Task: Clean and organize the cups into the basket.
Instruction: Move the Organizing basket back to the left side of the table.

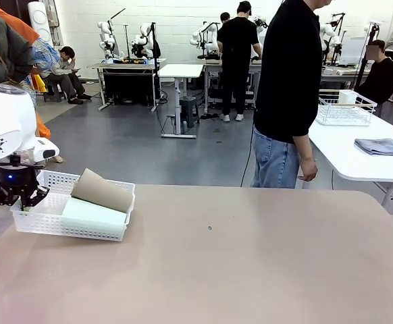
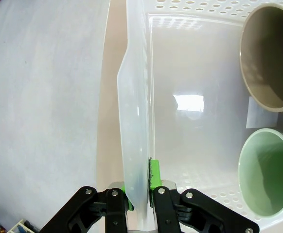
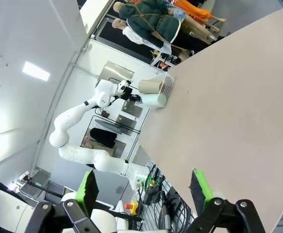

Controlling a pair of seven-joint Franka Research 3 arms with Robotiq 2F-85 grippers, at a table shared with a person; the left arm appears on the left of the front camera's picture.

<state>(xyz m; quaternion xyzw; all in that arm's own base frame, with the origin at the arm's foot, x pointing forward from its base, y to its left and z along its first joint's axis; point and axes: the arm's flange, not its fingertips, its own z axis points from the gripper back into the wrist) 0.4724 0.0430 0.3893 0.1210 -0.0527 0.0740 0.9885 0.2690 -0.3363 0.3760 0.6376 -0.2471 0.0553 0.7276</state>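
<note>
Already, two cups are seen lying on their sides in the basket at the left of the bench: a tan cup resting above a mint cup, mouths turned towards the left gripper. No cup is seen on the bare bench top, so the packing is judged nearly or wholly done, with perhaps only the placing of the basket left. The left gripper is clamped together on the basket's rim at its left end. The right gripper is held with its green pads well apart, holding nothing, over the bench. Counted: one basket, one tan cup, one mint cup, two grippers.
</note>
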